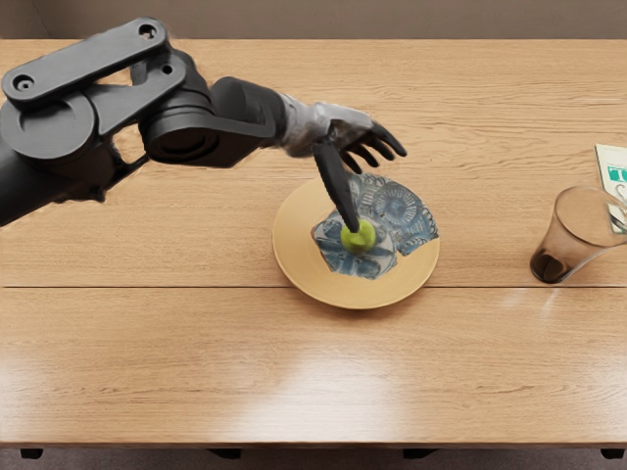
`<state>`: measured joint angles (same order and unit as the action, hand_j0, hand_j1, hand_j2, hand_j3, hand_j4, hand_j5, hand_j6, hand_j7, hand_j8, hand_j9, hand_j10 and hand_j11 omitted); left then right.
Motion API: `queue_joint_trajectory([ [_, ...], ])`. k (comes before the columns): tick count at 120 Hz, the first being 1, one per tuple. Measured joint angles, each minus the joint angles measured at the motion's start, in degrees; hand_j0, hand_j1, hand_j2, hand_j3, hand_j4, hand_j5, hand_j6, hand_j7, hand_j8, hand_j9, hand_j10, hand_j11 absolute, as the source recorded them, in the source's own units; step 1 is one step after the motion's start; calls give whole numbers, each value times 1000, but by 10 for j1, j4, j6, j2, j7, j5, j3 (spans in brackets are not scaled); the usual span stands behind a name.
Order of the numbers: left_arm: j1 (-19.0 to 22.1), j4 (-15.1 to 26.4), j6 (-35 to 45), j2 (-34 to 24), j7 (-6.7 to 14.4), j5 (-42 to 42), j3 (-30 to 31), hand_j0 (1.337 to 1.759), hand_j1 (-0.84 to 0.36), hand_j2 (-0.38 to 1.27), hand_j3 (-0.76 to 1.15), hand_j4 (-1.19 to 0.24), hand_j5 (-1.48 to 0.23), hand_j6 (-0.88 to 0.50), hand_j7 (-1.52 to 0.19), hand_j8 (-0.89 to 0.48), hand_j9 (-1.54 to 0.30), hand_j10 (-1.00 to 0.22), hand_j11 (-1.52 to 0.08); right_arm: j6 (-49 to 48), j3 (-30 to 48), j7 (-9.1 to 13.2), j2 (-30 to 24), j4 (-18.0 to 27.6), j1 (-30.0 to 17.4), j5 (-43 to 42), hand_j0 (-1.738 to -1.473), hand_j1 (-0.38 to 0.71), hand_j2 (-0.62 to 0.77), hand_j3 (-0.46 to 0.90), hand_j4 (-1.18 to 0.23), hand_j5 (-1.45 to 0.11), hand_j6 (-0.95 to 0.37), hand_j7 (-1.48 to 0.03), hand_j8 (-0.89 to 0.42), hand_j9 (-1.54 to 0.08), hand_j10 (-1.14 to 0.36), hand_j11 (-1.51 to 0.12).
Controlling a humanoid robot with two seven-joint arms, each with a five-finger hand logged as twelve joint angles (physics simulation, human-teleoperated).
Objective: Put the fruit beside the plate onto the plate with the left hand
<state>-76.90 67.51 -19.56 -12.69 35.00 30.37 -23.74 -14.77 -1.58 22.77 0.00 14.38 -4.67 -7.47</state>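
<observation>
Warm brown wood fills the view: a table (196, 343) with a round yellow plate (294, 245) near its middle, blue patterning across the plate's centre, and off to the right a tilted-looking glass (578, 233) with dark liquid at its bottom, beside a card (614, 176) cut by the edge. The left hand (338, 132) hangs over the plate's far rim, its arm coming in from the left; the right arm does not show. The small yellow-green fruit (360, 236) already sits on the plate, near its centre, not beside it. Most of the fingers fan wide and hold nothing, while one long digit (336, 181) reaches down toward the viewer and its tip meets the fruit. The fruit lies straight off that fingertip, on the near side of the palm. It looks round, with no long axis to line up on, so I judge what remains is a clean lift away.
</observation>
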Motion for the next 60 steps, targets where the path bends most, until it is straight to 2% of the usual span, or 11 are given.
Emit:
queue_joint_trajectory([
  [8, 13, 2, -52, -31, 0, -120, -5, 1658, 207, 64, 0, -142, -208, -74, -198, -83, -195, -127, -196, 0, 0, 0, 0, 0, 0, 0, -1658, -349, 0, 0, 0, 0, 0, 0, 0, 0, 0, 0],
  [18, 79, 41, -102, -155, 0, -269, -8, 1658, 250, 43, 0, -99, -143, -54, -137, -60, -134, -89, -135, -1, 0, 0, 0, 0, 0, 0, -1658, -349, 0, 0, 0, 0, 0, 0, 0, 0, 0, 0],
  [25, 96, 80, -124, -225, 0, -372, -9, 1658, 272, 34, 0, -77, -111, -43, -106, -48, -105, -70, -105, -1, 0, 0, 0, 0, 0, 1, -1658, -349, 0, 0, 0, 0, 1, 0, 1, 0, 1, 0],
  [34, 151, 114, -140, -331, 0, -494, -8, 1658, 292, 24, 0, -56, -81, -32, -78, -35, -76, -50, -77, -1, 1, 0, 0, 0, -1, 1, -1658, -349, 0, 0, 0, 0, 1, 0, 1, 0, 1, 0],
  [45, 164, 134, -149, -394, 0, -568, -6, 1658, 308, 16, 0, -38, -56, -23, -54, -25, -53, -35, -53, -1, 1, 0, 0, 0, -1, 1, -1658, -349, 0, 0, 0, 0, 1, 0, 1, 0, 1, 0],
  [60, 178, 143, -153, -474, 0, -602, -1, 1658, 321, 9, 0, -24, -36, -15, -35, -17, -35, -22, -35, -1, 1, 1, 0, 0, -1, 1, -1658, -349, 0, 0, 0, 0, 1, 0, 1, 0, 1, 0],
])
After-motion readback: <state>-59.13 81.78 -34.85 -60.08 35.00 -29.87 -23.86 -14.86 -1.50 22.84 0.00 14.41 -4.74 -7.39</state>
